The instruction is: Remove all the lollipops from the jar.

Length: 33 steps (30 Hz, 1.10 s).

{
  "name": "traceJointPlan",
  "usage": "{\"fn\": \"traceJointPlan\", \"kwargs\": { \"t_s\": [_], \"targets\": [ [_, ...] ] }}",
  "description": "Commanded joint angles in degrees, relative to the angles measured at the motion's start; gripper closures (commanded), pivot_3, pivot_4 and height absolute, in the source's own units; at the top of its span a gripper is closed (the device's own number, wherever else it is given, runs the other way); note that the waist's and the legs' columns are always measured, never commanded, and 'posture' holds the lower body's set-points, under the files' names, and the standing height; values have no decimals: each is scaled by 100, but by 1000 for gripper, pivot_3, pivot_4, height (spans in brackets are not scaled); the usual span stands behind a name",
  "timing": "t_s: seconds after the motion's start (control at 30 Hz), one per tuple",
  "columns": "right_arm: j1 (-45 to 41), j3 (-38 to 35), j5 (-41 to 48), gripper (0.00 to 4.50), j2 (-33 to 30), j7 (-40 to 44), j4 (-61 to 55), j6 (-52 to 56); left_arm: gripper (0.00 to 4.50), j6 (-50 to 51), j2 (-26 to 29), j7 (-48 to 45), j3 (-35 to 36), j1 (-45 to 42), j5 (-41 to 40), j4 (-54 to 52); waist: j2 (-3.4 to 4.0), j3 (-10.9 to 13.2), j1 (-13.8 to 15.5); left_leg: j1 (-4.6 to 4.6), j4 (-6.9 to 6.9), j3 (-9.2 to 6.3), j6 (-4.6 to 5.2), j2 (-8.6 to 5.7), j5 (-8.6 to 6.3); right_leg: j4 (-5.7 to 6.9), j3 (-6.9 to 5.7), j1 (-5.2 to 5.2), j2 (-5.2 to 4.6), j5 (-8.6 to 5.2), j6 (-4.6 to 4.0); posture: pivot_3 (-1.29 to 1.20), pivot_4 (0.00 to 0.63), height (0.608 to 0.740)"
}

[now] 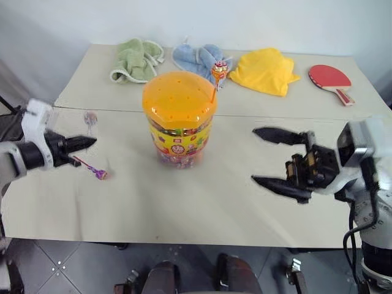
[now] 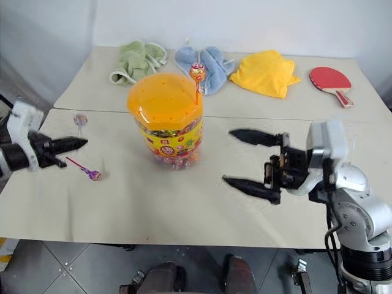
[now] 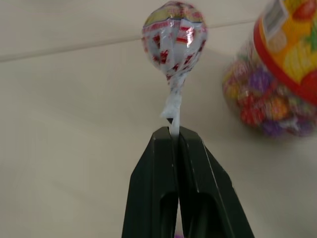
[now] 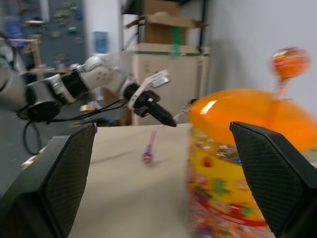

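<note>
The jar (image 1: 179,119) stands mid-table, a clear tub with a cartoon label and a domed orange lid. An orange lollipop (image 1: 219,70) sticks up from the lid's far right edge. A purple lollipop (image 1: 100,174) lies on the table left of the jar. My left gripper (image 1: 92,142) hovers over the table's left side, shut on the stick of a pink-silver lollipop (image 3: 174,34), whose candy head pokes out past the fingertips. My right gripper (image 1: 253,154) is open to the right of the jar, pointing at it, with nothing between its fingers.
Along the far side of the table (image 1: 202,214) lie a green towel (image 1: 136,59), a blue towel (image 1: 197,58), a yellow cloth (image 1: 264,70) and a red paddle (image 1: 331,79).
</note>
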Motion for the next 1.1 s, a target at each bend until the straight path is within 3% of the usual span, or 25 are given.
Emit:
{"fn": "traceJointPlan", "kwargs": {
  "t_s": [0.03, 0.2, 0.37, 0.47, 0.6, 0.77, 0.83, 0.93, 1.03, 1.1],
  "targets": [
    [148, 235, -414, 0, -70, 516, 53, -343, 4471, 416, -215, 108, 325, 566, -300, -746, 0, 0, 24, -2, 0, 5, 0, 2, 0, -3, -2, -1, 3, 0, -1, 0, 150, 740],
    [520, 305, -745, 0, -170, 835, 85, -542, 4471, 735, -237, 216, 45, 1055, -361, -1421, -4, -1, 33, -5, 10, 2, -1, 1, 0, 0, 0, 1, 2, -1, -3, 0, 150, 740],
    [601, 212, -746, 0, -152, 722, 37, -508, 4471, 1055, -158, 269, 50, 1105, -397, -1364, -3, -1, 2, 2, 4, 2, -2, 4, 0, 3, 2, -1, 4, -4, -7, 0, 150, 740],
    [583, 206, -754, 0, -133, 618, 4, -484, 3813, 1065, -90, 82, 39, 1029, -517, -1323, -3, -1, 5, 3, 2, 4, -5, 6, -1, 3, 3, -3, 7, -5, -9, 0, 150, 740],
    [539, 202, -746, 0, -96, 420, -19, -464, 2618, 822, 66, -463, 82, 1102, -719, -1278, -3, -1, 9, 1, 2, 6, -6, 6, -2, 1, 2, -3, 6, -5, -9, 0, 150, 740],
    [139, 194, -453, 0, 8, -463, -40, 110, 1172, -302, 402, -2091, 634, 1542, -972, -997, 0, 0, -1, 1, -1, 20, -9, 9, -3, 1, 1, -10, 7, -9, -17, 0, 150, 740],
    [-295, 243, -350, 0, 227, -1077, 41, 385, 1172, -566, 199, -2381, 932, 1178, -1327, -674, 0, 0, -11, 0, 0, 28, -11, 14, -3, 3, 1, -14, 10, -13, -24, 0, 150, 740],
    [-1012, 383, -510, 0, 768, -1777, 350, 490, 1172, -1647, -699, -2430, 1208, 438, -1684, -491, 6, -3, -26, 1, 8, 35, -19, 21, 3, 11, 3, -16, 14, -16, -29, 0, 150, 740],
    [-1659, 610, -1228, 0, 1153, -2685, 910, 588, 1172, -2053, -1421, -1760, 1280, 11, -1836, -587, 5, -5, -30, 4, 9, 28, -20, 18, 2, 28, 2, -15, 11, -14, -26, 0, 150, 740],
    [-1976, 758, -1492, 0, 1408, -2812, 1215, 426, 615, -1928, -1688, -1470, 1311, -54, -2163, -717, 4, -6, -55, -1, 8, 26, -20, 15, 2, 30, 0, -19, 10, -13, -24, 0, 150, 740]
  ]
}}
